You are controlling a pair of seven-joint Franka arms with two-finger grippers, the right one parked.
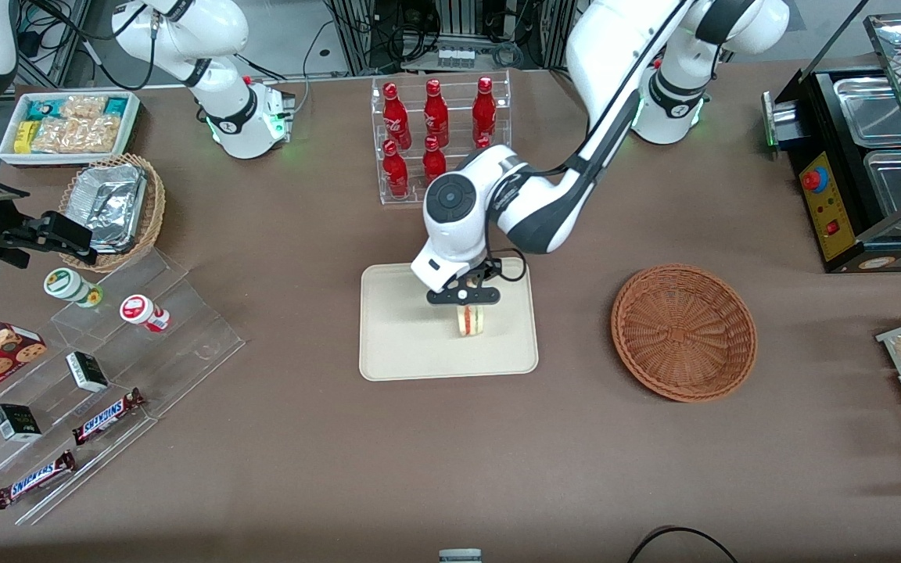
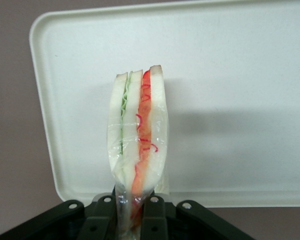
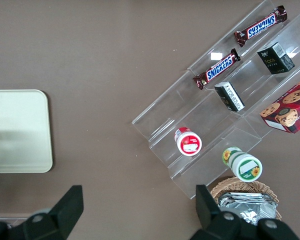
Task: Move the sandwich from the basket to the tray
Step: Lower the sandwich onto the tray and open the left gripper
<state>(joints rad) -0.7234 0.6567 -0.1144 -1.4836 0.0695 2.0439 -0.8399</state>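
**A:** You've got the gripper (image 1: 467, 306) just right of centre in the front view, over the tray (image 1: 396, 344), and it's clenched on the sandwich (image 1: 471, 320). The wedge hangs on edge below the fingers, above the right half of the tray.

**B:** The wrist view backs that up: the fingers (image 2: 101, 217) pinch the wrapped end of the sandwich (image 2: 138, 135), filling stripes running lengthwise, cream tray (image 2: 240, 100) spread out underneath. I can't tell whether the low end touches the tray or hangs just above it.

**A:** And the basket (image 1: 683, 332) sits empty at centre-right, well apart from the tray. So you're at the release, I'd judge.

**B:** Here's your risk. Let go while it's standing on that thin edge and it probably topples. If it's still up in the air, the drop adds a bounce.

**A:** It's nearer the tray's middle than the right rim, so a tumble that way is unlikely to leave it propped on the rim or off on the brown table (image 1: 450, 453).

**B:** Also watch the film wrap. You're gripping crinkled plastic, and it may cling to a finger and drag the sandwich as you lift.
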